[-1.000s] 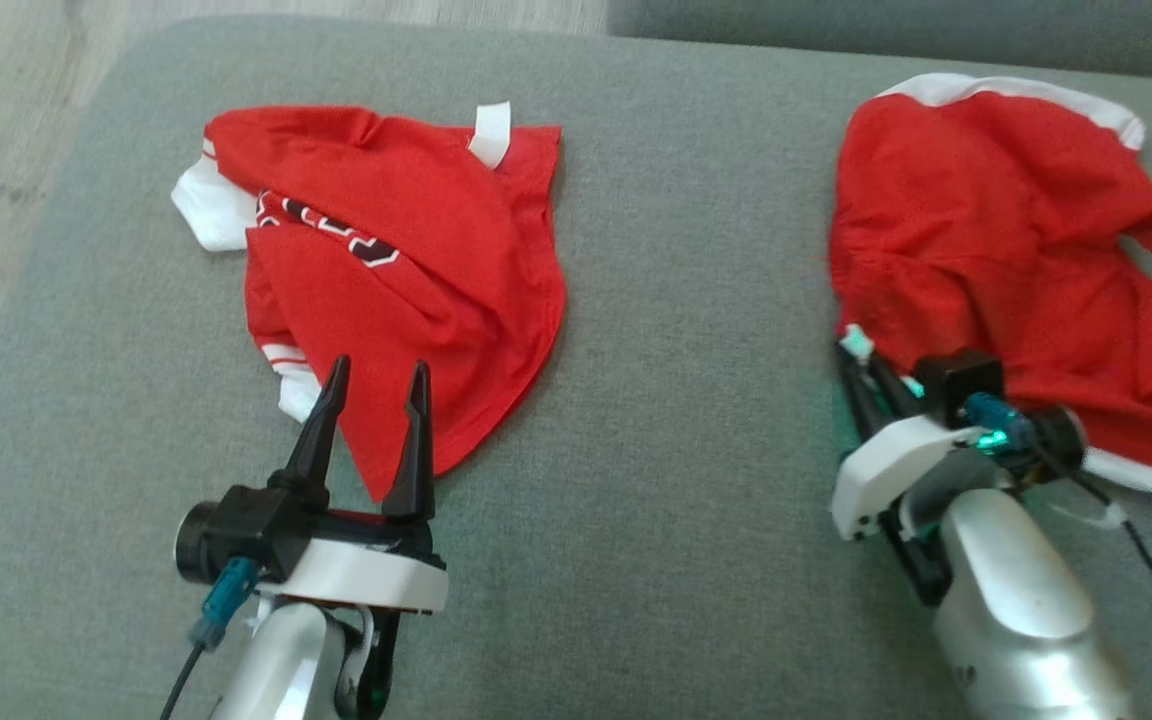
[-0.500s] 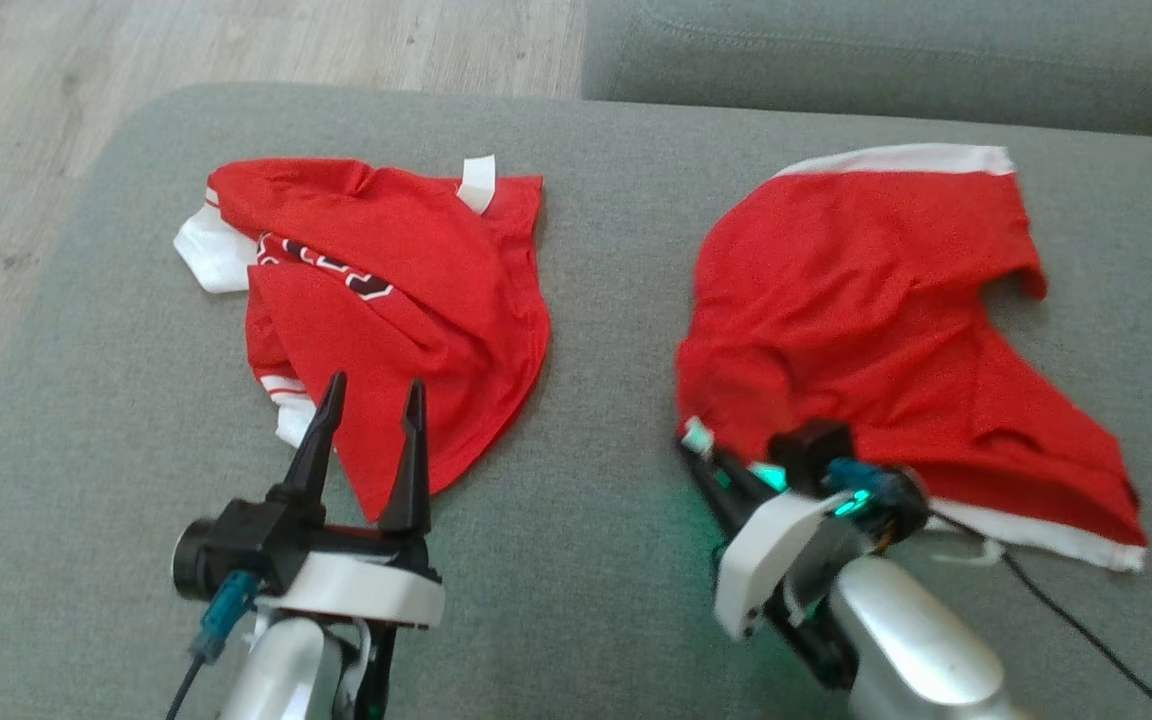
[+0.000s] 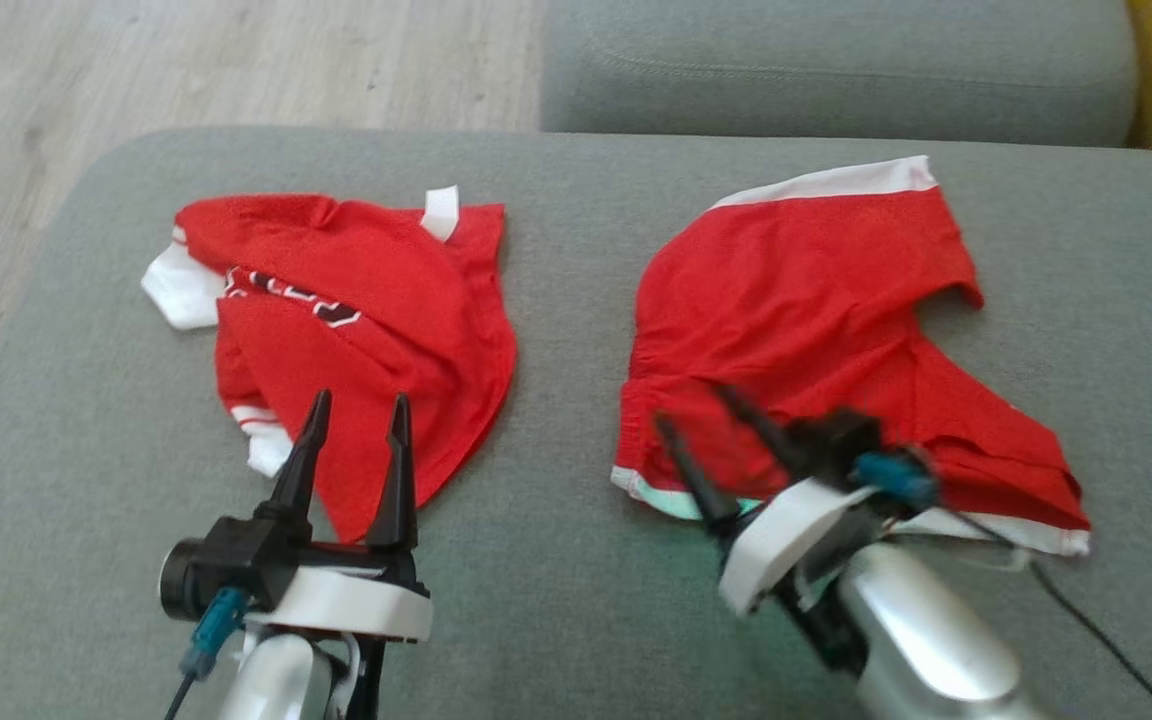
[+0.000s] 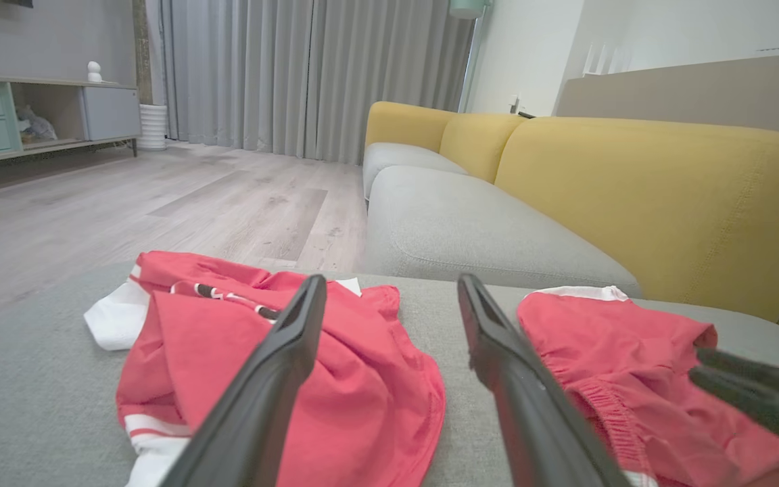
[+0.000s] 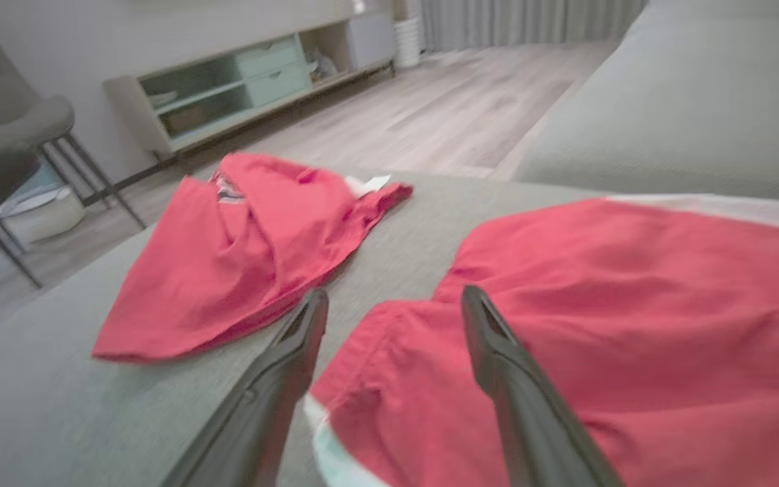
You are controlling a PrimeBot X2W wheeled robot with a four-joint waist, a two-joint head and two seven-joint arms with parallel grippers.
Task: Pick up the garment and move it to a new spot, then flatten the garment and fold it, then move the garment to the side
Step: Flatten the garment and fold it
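The garment (image 3: 816, 320) is red with white bands and lies crumpled on the right of the grey cushion; it also shows in the wrist views (image 4: 606, 338) (image 5: 633, 304). My right gripper (image 3: 693, 405) (image 5: 395, 292) stands open over its near left corner, with nothing between the fingers. A second red garment (image 3: 366, 310) (image 4: 335, 379) (image 5: 227, 270), with white cuffs and dark lettering, lies on the left. My left gripper (image 3: 361, 398) (image 4: 391, 280) is open just above that one's near edge and holds nothing.
Both garments rest on a broad grey cushion (image 3: 576, 600), which ends at the left over a wood floor (image 3: 136, 60). A grey sofa seat (image 3: 836, 70) with a yellow back (image 4: 633, 182) lies beyond. A black cable (image 3: 1086, 620) trails by my right arm.
My right gripper dragged its garment left toward the other one, then opened and let it go. The head view also shifted. The left gripper stayed where it was.
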